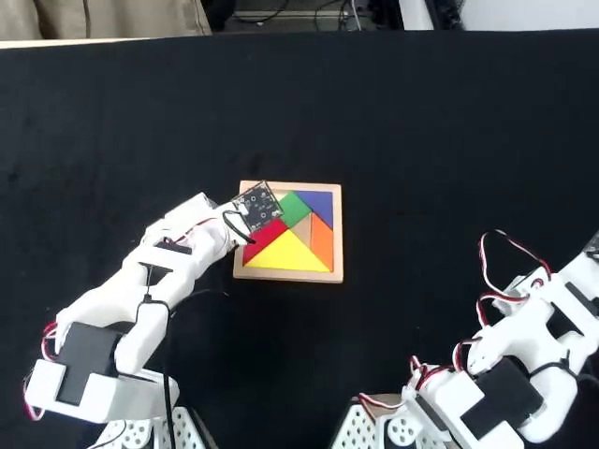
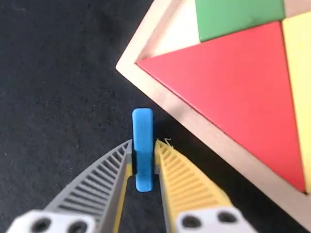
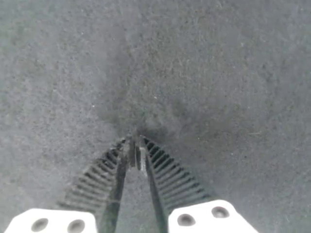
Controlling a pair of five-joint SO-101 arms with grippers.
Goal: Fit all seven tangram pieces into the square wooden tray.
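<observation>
The square wooden tray (image 1: 241,271) lies mid-table, holding a red triangle (image 1: 262,239), yellow triangle (image 1: 286,253), green piece (image 1: 294,208), dark blue triangle (image 1: 318,199) and orange piece (image 1: 322,239). My left arm (image 1: 178,253) stretches to the tray's far-left corner. In the left wrist view my left gripper (image 2: 143,141) is shut on a small blue piece (image 2: 143,127) held on edge, just outside the tray's corner (image 2: 127,65). Beside the red triangle (image 2: 233,92) a bare patch of tray floor (image 2: 177,34) shows. My right gripper (image 3: 135,148) is shut on nothing above the cloth.
Black cloth (image 1: 421,140) covers the whole table. My right arm (image 1: 524,360) sits folded at the near right, well away from the tray.
</observation>
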